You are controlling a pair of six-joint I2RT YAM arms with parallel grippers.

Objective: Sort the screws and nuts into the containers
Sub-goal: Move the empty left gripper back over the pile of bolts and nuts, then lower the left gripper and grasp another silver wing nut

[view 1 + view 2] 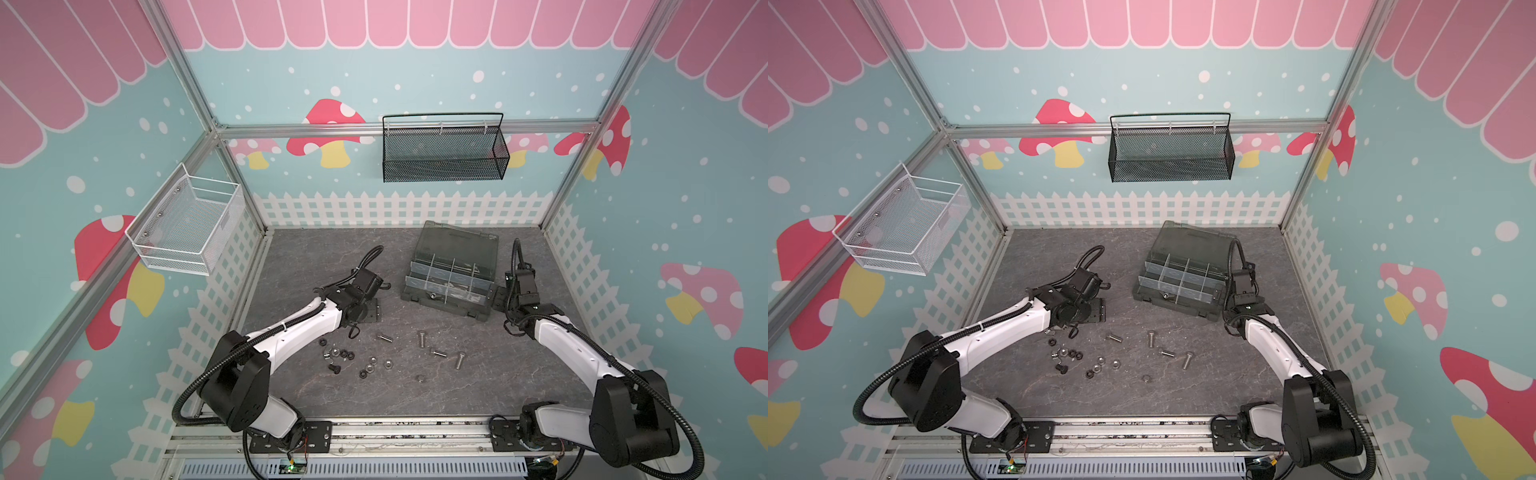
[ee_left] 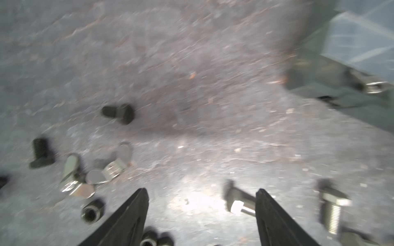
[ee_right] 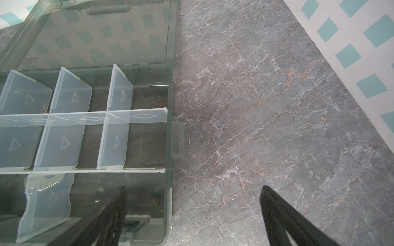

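Screws (image 1: 422, 338) and nuts (image 1: 345, 354) lie loose on the table (image 1: 311, 257), near the containers (image 3: 136, 116) of the organizer box (image 1: 446, 309). We see the left gripper (image 2: 201, 191) spread apart, empty, over them — the right gripper (image 3: 191, 187) gapes wide astride the box's end wall.

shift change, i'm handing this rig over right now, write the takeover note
Left gripper: open, empty, low over the grey stone-look table among the loose parts.
Right gripper: open, empty, at the end wall of the dark grey plastic organizer box, lid open.
Done: one silver piece lies in a front compartment; type unclear.
To do: silver hex-head screws, short black screws, and silver and black nuts lie loose on the table in front of the box.
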